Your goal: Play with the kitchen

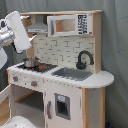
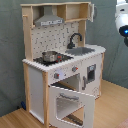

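The kitchen (image 1: 65, 85) (image 2: 60, 65) is a child-size toy of white panels and pale wood. It has a grey hood (image 2: 50, 21), a dotted backsplash, a black faucet (image 1: 84, 59) over a sink (image 1: 72, 74), and a small metal pot (image 1: 30, 62) (image 2: 50, 56) on the stovetop. In the second exterior view the oven door (image 2: 72, 102) hangs open, hinged at the side. My gripper (image 1: 19, 35) is the white end of the arm, held above and to the left of the pot and touching nothing. In the second exterior view only an arm joint (image 2: 122, 20) shows, at the top right.
A grey curtain hangs behind the kitchen in both exterior views. The floor (image 2: 112, 107) is wood. A cupboard door with a dark panel (image 1: 62, 106) sits under the sink. The open oven door juts out in front of the kitchen.
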Controlling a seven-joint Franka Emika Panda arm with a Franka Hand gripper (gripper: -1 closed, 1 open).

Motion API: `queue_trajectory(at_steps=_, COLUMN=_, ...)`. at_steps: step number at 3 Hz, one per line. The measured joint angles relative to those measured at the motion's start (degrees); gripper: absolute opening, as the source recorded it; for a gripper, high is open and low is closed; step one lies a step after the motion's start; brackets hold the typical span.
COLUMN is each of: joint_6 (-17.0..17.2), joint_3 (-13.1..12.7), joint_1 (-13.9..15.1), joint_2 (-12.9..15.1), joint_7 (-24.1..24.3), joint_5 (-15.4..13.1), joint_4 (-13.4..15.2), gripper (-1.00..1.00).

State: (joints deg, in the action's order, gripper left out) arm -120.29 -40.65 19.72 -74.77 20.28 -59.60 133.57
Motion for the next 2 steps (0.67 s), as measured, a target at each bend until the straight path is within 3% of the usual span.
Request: queue_trajectory(at_steps=2, joint_6=4.3, joint_3=4.2, joint_1=-0.2, joint_2=0.1, joint_7=-9.8, joint_5=1.2, joint_4=0.0, gripper=1.0)
